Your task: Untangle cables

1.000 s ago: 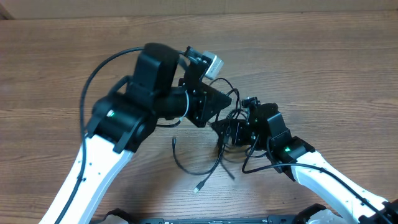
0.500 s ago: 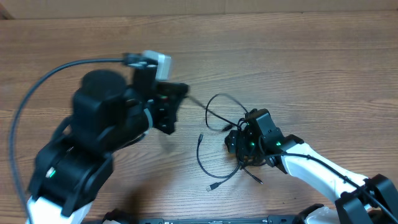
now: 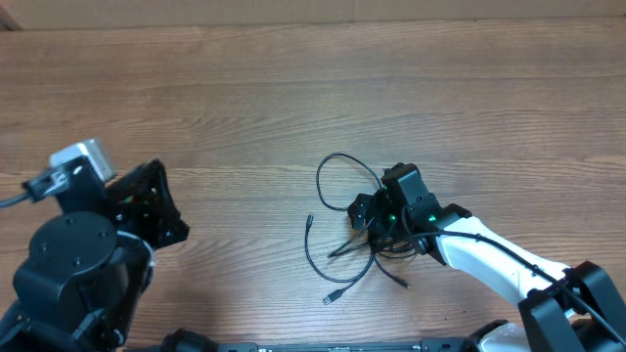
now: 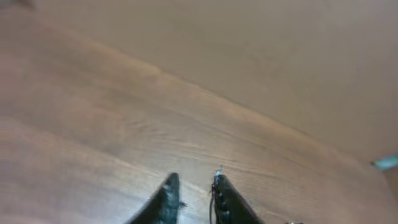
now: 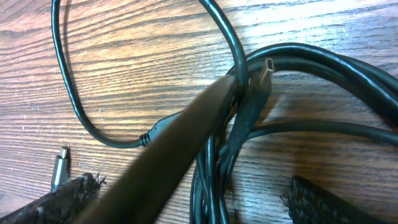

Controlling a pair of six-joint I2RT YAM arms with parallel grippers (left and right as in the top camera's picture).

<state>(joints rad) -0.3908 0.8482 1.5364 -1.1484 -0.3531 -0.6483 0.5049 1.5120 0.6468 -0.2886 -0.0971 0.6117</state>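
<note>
Overhead shows you the cables (image 3: 344,240) bunched near the table's (image 3: 293,98) middle, at 9 o'clock of the right gripper (image 3: 364,217), which spreads open over them. Your left gripper (image 4: 194,198) looks nearly closed, empty.

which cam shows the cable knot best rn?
Right wrist: the cables fill the frame, crossings and a plug tip visible between the right gripper fingers. Overhead shows the whole bunch small, partly under that gripper. Left wrist shows table and a bit of cable.
</note>
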